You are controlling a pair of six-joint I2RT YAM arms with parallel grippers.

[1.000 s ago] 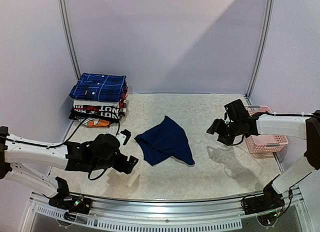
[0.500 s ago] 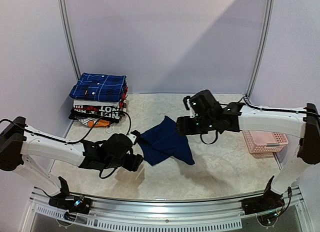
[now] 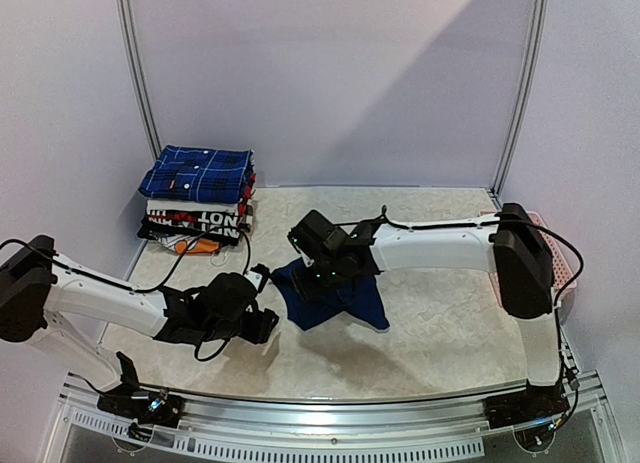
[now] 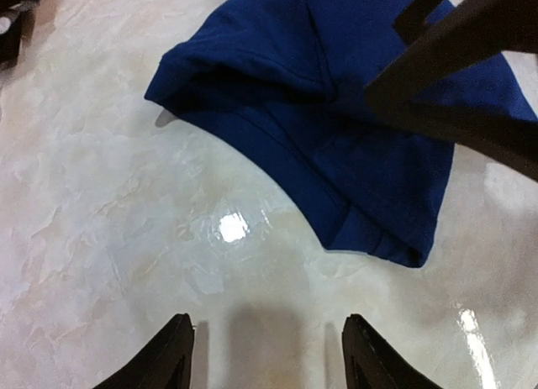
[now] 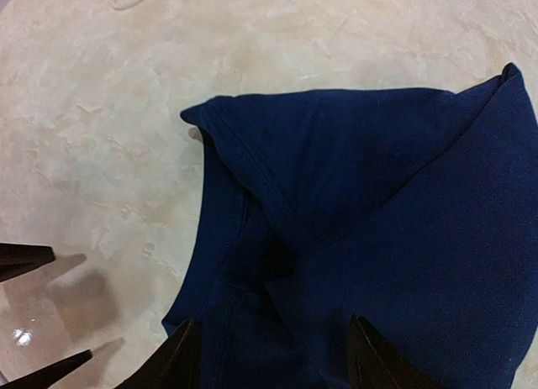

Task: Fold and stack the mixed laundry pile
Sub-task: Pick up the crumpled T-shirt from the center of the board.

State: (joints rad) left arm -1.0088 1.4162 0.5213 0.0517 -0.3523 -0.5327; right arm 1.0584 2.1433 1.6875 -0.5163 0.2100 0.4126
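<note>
I'm seeing left gripper [image 4: 265,357] hovering released, jaws apart, over table [image 4: 118,229] just beside navy T-shirt [image 4: 277,112]; right gripper [image 5: 273,355] hovering unclenched above its folds.

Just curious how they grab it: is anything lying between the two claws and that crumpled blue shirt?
Nothing visible. Only bare table separates the left gripper from the navy T-shirt, and the right gripper hangs directly over its cloth. Both have their jaws apart.

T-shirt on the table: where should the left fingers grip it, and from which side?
Grip the T-shirt at its folded corner, coming low across the table: that edge is lifted, with shadow beneath, so the fingers could slide under.
</note>
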